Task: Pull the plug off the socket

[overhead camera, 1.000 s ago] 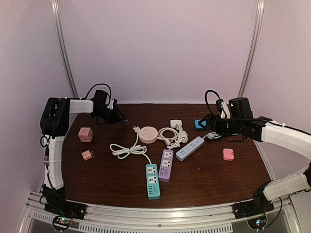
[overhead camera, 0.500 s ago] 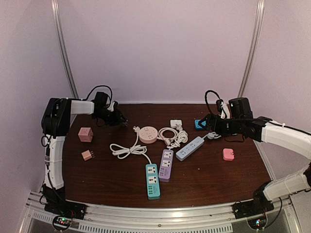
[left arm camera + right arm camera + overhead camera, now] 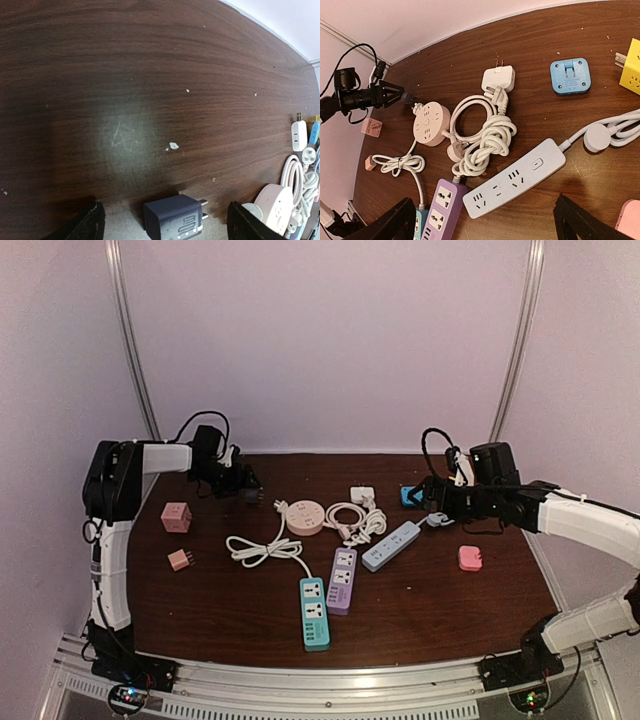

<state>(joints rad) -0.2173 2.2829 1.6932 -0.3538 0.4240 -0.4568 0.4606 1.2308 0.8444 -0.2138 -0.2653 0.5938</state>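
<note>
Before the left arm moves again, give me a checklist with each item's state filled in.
1. Left gripper open: ok. In its wrist view the fingers stand wide apart.
2. Dark charger free of the gripper: ok. It lies on the table with a gap on each side.
3. Round pink socket without a plug: ok. Its top face shows none.
4. Right gripper open and holding nothing: ok. It hovers over the grey power strip.
5. Arms apart from each other: ok. They are at opposite sides of the table.
</note>
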